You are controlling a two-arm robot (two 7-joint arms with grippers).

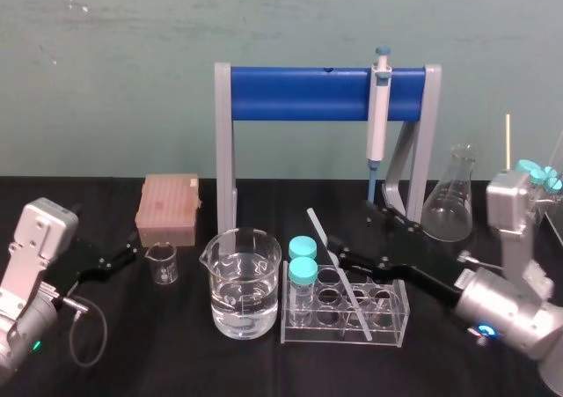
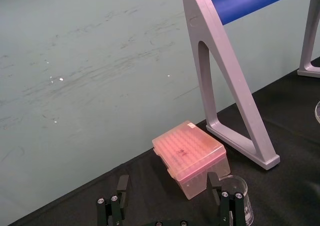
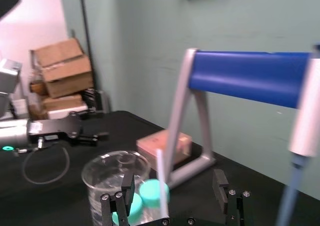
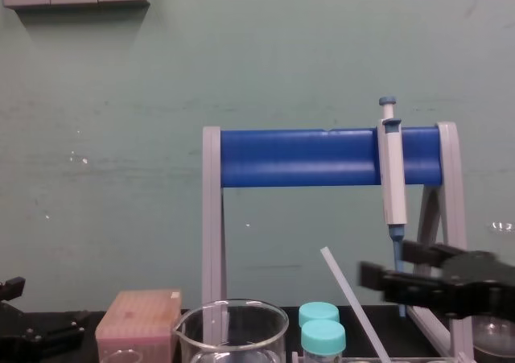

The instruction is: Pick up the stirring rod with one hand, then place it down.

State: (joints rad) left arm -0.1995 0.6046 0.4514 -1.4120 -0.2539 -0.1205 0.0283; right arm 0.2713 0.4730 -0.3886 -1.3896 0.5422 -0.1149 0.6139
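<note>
The stirring rod (image 1: 339, 276) is a thin translucent white rod. It leans tilted, lower end in the clear tube rack (image 1: 398, 319), upper end pointing up and back. My right gripper (image 1: 354, 231) reaches in from the right at the rod's upper part and stands open. In the right wrist view the rod (image 3: 161, 183) rises between the spread fingers (image 3: 220, 185), nearer one of them, and neither presses on it. The chest view shows the rod (image 4: 348, 293) just left of the right gripper (image 4: 385, 271). My left gripper (image 1: 123, 254) rests open at the far left; nothing sits between its fingers (image 2: 122, 187).
A water-filled beaker (image 1: 246, 283) stands left of the rack, which holds two teal-capped tubes (image 1: 303, 260). A small beaker (image 1: 162, 262) and a pink tip box (image 1: 169, 209) sit at the left. Behind the rack, a pipette (image 1: 380, 106) hangs on the blue stand (image 1: 299, 93). A flask (image 1: 450, 199) stands at the right.
</note>
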